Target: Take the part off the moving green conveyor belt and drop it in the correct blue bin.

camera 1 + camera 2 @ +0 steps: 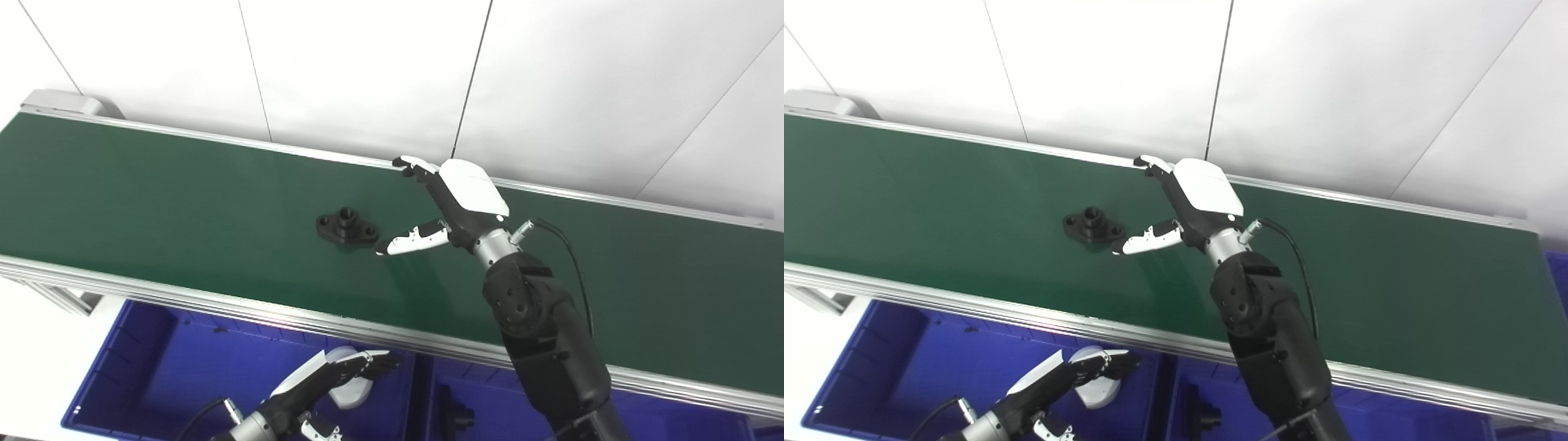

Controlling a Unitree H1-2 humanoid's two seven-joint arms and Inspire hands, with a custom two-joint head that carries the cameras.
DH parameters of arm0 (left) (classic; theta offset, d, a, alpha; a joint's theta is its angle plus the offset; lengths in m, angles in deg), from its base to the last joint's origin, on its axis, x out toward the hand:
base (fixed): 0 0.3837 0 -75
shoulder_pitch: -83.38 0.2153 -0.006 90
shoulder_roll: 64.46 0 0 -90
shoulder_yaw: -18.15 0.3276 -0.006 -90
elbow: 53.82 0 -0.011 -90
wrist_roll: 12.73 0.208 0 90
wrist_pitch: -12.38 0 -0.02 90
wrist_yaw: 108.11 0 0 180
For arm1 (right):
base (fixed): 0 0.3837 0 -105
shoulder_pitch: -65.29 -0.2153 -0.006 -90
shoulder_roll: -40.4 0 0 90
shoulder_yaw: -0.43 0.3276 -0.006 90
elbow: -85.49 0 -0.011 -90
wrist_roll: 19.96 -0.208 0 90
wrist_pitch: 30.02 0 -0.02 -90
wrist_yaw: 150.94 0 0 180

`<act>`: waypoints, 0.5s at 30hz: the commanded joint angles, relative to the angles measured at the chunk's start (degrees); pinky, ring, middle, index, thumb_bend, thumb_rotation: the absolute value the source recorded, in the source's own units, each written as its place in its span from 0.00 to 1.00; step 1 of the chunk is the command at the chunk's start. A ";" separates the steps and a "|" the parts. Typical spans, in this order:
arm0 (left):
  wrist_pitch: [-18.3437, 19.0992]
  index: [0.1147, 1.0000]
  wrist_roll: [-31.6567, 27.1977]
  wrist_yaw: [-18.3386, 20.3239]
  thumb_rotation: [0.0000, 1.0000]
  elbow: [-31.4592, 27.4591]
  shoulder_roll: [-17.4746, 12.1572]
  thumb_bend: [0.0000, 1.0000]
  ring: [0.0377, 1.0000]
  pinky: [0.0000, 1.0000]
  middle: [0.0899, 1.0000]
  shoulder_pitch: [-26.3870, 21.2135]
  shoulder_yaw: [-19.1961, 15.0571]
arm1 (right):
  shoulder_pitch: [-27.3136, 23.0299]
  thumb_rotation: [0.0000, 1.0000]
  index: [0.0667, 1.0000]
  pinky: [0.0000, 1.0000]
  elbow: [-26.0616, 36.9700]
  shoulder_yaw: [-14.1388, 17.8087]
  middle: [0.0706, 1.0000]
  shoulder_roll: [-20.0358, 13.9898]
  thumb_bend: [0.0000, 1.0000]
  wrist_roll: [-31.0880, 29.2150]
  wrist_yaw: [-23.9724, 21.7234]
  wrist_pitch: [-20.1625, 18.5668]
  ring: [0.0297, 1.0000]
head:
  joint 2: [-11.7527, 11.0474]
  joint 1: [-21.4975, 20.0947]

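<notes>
A black flanged part (346, 225) with a raised centre hub lies on the green conveyor belt (153, 202). My right hand (450, 205) hovers over the belt just right of the part, open, with the thumb tip (395, 246) close to the part's right end and the fingers (411, 165) reaching toward the belt's far rail. It holds nothing. My left hand (334, 380) is low in front of the belt, above the left blue bin (122, 367), fingers stretched out and empty.
A second blue bin (490, 404) sits to the right of the first, below the belt's near rail, with a black part (456, 416) inside. A white object (352, 392) lies in the left bin behind my left hand. A white wall stands behind the belt.
</notes>
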 commanded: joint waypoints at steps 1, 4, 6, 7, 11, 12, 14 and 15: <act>-2.33 0.84 -0.28 -0.74 0.17 -0.52 -0.38 0.85 0.85 0.83 0.86 -0.37 0.37 | -3.01 0.43 0.87 0.75 0.09 -0.45 0.81 0.50 0.86 0.88 0.64 -0.17 0.81 | 0.09 0.05; -2.36 0.85 -0.33 -0.92 0.17 -0.43 -0.50 0.84 0.85 0.83 0.86 -0.49 0.61 | -3.84 0.43 0.87 0.75 -1.22 -1.34 0.82 0.43 0.85 1.81 0.38 -0.22 0.81 | 0.15 0.12; -2.35 0.85 -0.35 -0.98 0.17 -0.37 -0.52 0.84 0.85 0.83 0.86 -0.53 0.68 | -4.41 0.42 0.86 0.76 -2.29 -1.95 0.82 0.32 0.85 2.38 0.44 0.01 0.81 | 0.28 0.14; -2.35 0.85 -0.35 -1.07 0.17 -0.38 -0.51 0.84 0.85 0.83 0.86 -0.53 0.71 | -4.72 0.42 0.86 0.76 -2.84 -2.36 0.82 0.17 0.85 2.77 0.52 0.24 0.81 | 0.28 0.14; -2.36 0.85 -0.17 -1.48 0.16 -0.40 -0.68 0.84 0.85 0.83 0.86 -0.69 1.01 | -5.97 0.40 0.83 0.74 -5.10 -3.96 0.80 -0.22 0.84 4.07 0.97 0.92 0.79 | 0.52 0.21; -2.36 0.85 -0.19 -1.55 0.16 -0.36 -0.71 0.84 0.85 0.83 0.86 -0.73 1.06 | -6.35 0.40 0.83 0.73 -5.77 -4.40 0.80 -0.28 0.84 4.39 1.05 1.01 0.79 | 0.60 0.19; -2.36 0.85 -0.28 -1.63 0.15 -0.19 -0.68 0.84 0.85 0.83 0.86 -0.78 1.08 | -7.12 0.40 0.82 0.73 -7.66 -5.14 0.79 -0.22 0.84 4.77 1.59 1.32 0.79 | 0.60 0.19; -2.36 0.85 -0.28 -1.66 0.15 -0.19 -0.69 0.84 0.85 0.83 0.86 -0.79 1.09 | -7.37 0.40 0.82 0.73 -8.54 -5.34 0.79 -0.15 0.84 4.76 2.03 1.50 0.78 | 0.70 0.20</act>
